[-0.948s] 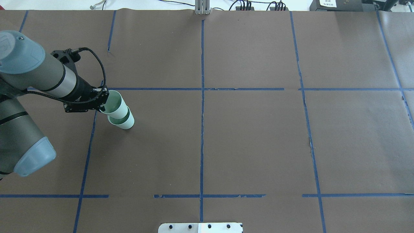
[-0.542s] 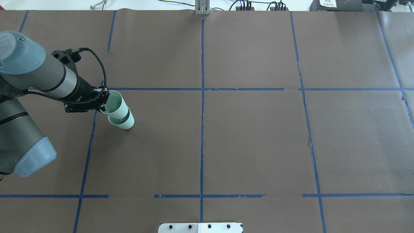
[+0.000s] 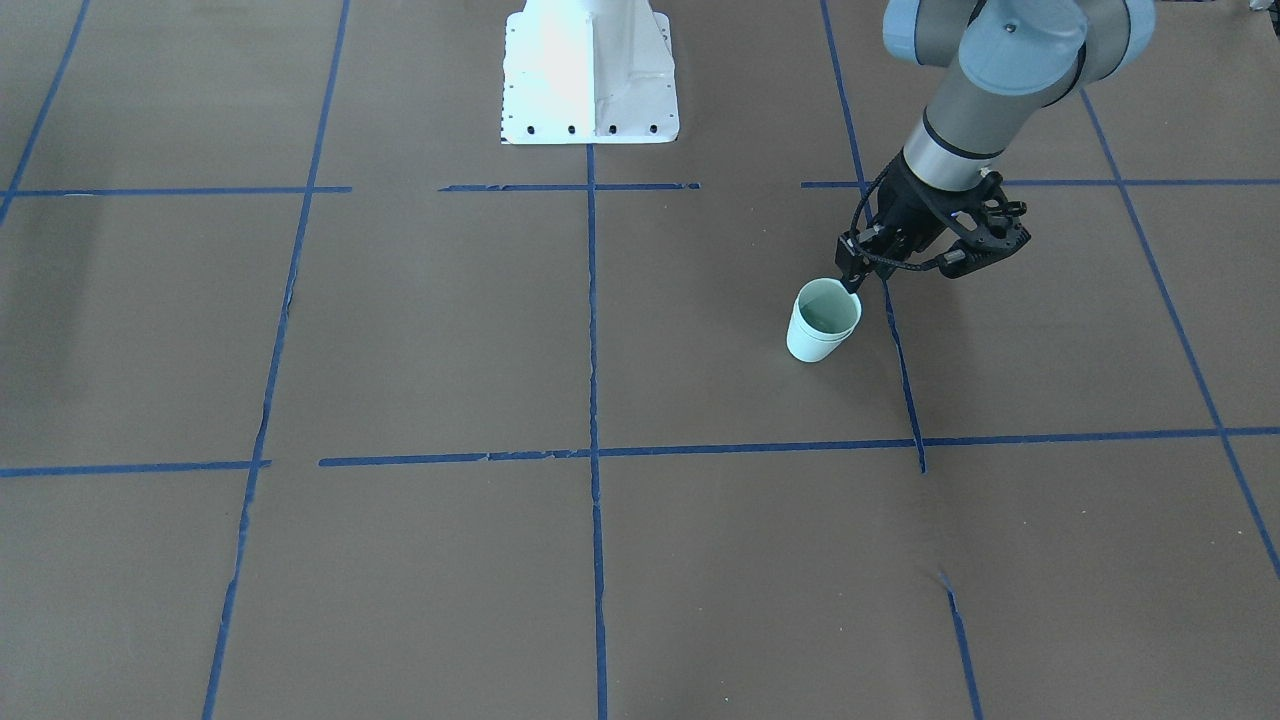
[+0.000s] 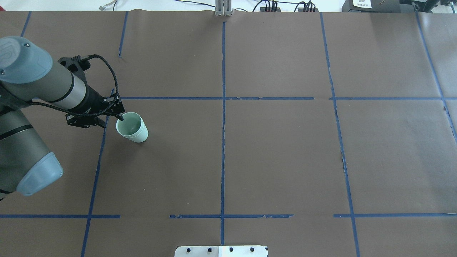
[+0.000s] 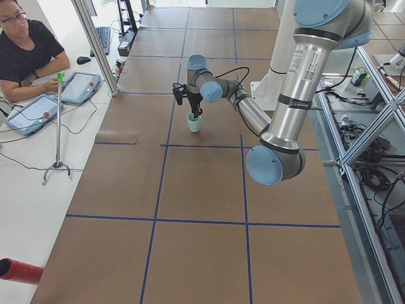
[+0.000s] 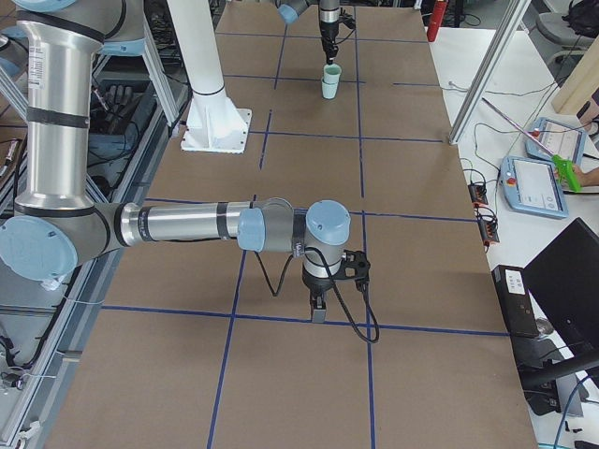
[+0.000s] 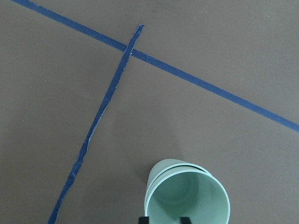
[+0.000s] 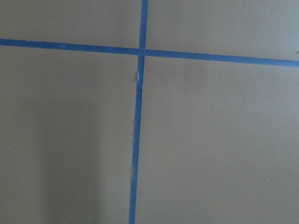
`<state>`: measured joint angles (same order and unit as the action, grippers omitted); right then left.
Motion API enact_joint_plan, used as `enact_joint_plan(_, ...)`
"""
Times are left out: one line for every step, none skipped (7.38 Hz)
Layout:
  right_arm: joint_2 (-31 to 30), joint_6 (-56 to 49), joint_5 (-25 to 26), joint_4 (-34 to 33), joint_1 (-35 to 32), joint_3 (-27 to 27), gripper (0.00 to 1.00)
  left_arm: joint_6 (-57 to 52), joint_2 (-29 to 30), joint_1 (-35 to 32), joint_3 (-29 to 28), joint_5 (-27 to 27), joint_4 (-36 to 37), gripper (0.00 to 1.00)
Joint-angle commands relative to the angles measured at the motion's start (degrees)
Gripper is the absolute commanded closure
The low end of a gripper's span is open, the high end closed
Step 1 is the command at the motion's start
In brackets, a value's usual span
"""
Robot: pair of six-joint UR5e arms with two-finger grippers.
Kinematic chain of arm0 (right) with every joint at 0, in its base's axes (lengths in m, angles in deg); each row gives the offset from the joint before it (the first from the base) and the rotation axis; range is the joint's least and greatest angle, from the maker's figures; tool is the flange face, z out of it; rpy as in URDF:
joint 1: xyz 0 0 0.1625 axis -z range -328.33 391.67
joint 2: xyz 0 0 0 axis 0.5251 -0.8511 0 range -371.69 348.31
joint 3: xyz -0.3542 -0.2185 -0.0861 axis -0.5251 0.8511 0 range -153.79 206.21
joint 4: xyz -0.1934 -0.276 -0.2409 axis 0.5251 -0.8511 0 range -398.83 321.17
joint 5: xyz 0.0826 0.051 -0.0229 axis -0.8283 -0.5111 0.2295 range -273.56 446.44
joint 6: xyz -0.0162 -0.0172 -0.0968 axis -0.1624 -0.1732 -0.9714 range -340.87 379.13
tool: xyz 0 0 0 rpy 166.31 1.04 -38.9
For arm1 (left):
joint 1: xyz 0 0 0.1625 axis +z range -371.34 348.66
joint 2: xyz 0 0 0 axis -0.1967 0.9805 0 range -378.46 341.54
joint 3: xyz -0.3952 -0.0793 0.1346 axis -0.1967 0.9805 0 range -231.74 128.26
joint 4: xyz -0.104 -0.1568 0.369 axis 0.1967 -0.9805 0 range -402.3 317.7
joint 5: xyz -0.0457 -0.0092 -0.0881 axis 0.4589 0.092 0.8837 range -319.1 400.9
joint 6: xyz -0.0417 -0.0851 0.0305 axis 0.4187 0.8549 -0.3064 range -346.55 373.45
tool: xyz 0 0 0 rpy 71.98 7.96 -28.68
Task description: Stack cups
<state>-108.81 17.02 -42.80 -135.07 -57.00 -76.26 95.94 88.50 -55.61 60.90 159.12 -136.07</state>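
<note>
The 2 cups (image 4: 132, 127) stand nested as 1 stack on the surface (image 4: 278, 150), the left claw (image 4: 121, 116) narrowly parted astride the top rim without pinching it, so stacking looks done and it need only lift straight off; how the right claw (image 6: 319, 309) stands I cannot tell.

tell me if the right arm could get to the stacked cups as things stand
Probably not easily. The cups stand far over on the robot's left, with the left claw at their rim, while the right claw hangs low near the opposite end. Distance and that claw look like the trouble.
</note>
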Motion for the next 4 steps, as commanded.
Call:
enact_joint_plan(0.0, 0.0, 0.0, 0.0, 0.0, 0.0, 0.00, -2.5, -0.4, -0.5, 1.1, 0.3, -0.2, 0.00)
enact_joint_plan(0.0, 0.0, 0.0, 0.0, 0.0, 0.0, 0.00, -11.0, -2.7, -1.1, 2.0, 0.6, 0.1, 0.00)
enact_joint_plan(0.0, 0.0, 0.0, 0.1, 0.0, 0.0, 0.00, -18.8, -5.9, -4.0, 2.9, 0.7, -0.1, 0.00)
enact_joint_plan(0.0, 0.0, 0.0, 0.0, 0.0, 0.1, 0.00, -29.4, -9.6, -9.8, 3.0, 1.8, -0.5, 0.00)
